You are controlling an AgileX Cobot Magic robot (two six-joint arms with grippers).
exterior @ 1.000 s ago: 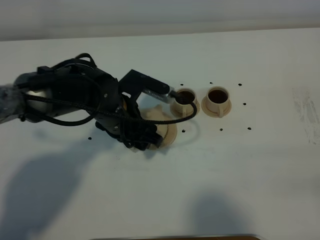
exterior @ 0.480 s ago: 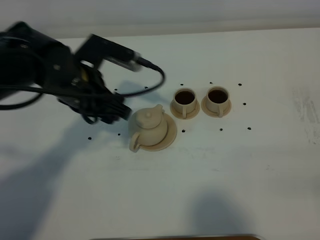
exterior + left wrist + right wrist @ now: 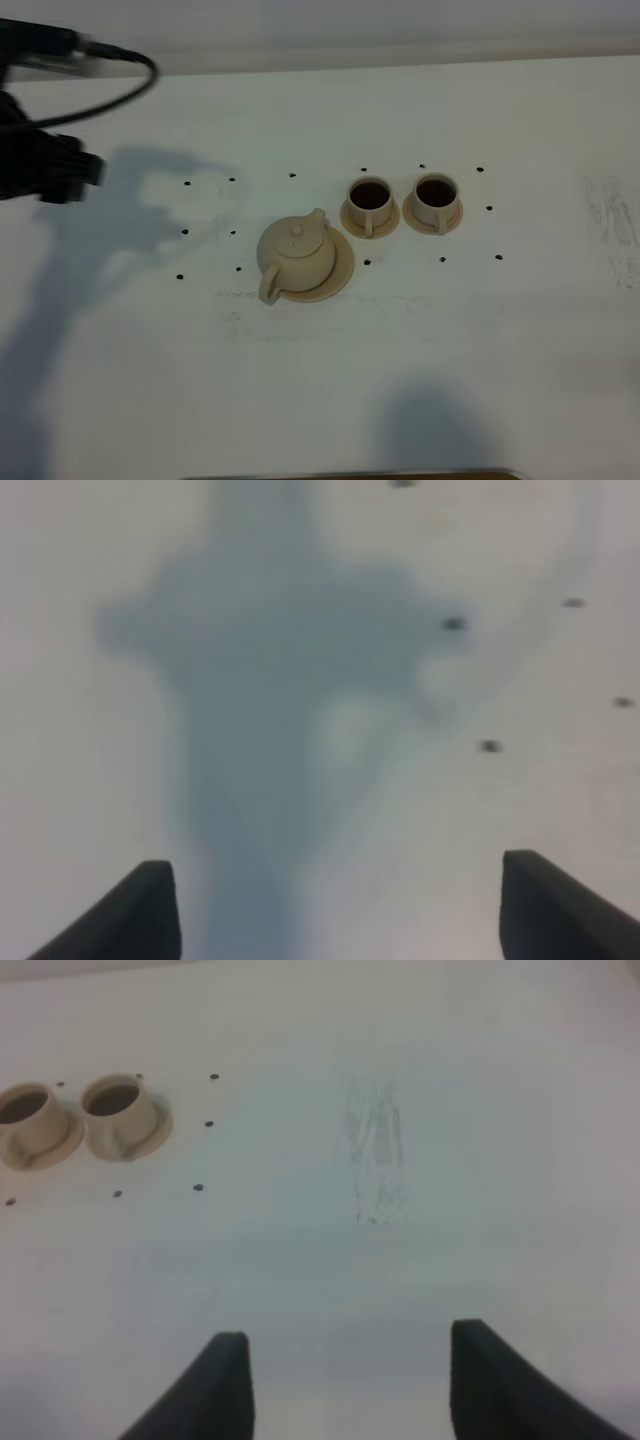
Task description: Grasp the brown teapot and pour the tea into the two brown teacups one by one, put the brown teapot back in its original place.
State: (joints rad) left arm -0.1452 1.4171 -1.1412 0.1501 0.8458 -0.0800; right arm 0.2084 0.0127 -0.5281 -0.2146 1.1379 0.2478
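Two brown teacups (image 3: 400,203) filled with dark tea are seen right of the brown teapot (image 3: 296,257), which is seated on its saucer (image 3: 343,268); both the left gripper (image 3: 335,905) and the right gripper (image 3: 345,1385) are spread wide with nothing held.

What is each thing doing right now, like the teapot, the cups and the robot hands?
brown teapot: upright, lid on, sitting on its big saucer, nobody holding it.
left teacup: upright on its small saucer, dark tea inside.
right teacup: upright on its small saucer, dark tea inside.
left gripper: open, holding nothing, over bare table.
right gripper: open, holding nothing, away from the cups.
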